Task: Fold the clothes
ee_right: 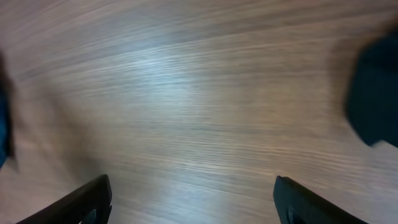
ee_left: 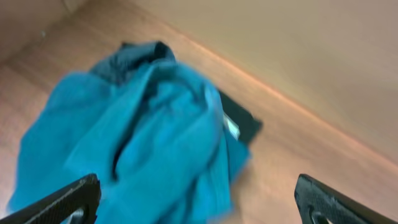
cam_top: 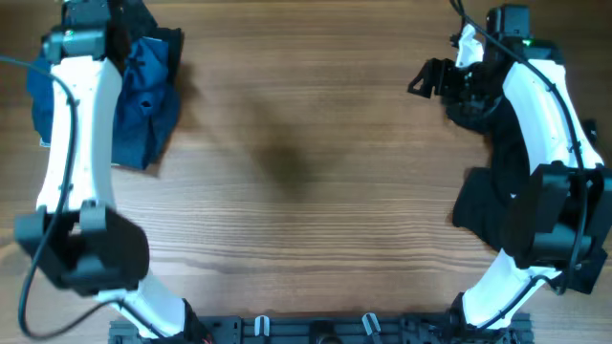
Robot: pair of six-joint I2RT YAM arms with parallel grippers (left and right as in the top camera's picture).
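Observation:
A crumpled pile of medium-blue clothes lies at the table's far left, with a black garment under it. In the left wrist view my left gripper hangs open high above the blue shirt. Its fingertips stand wide apart and hold nothing. Black clothes lie at the right, partly under my right arm. My right gripper is at the far right, open over bare wood, with nothing between its fingers.
The wooden table stretches between the two piles. The table's far edge and a beige wall lie just behind the blue pile. A dark garment shows at the right edge of the right wrist view.

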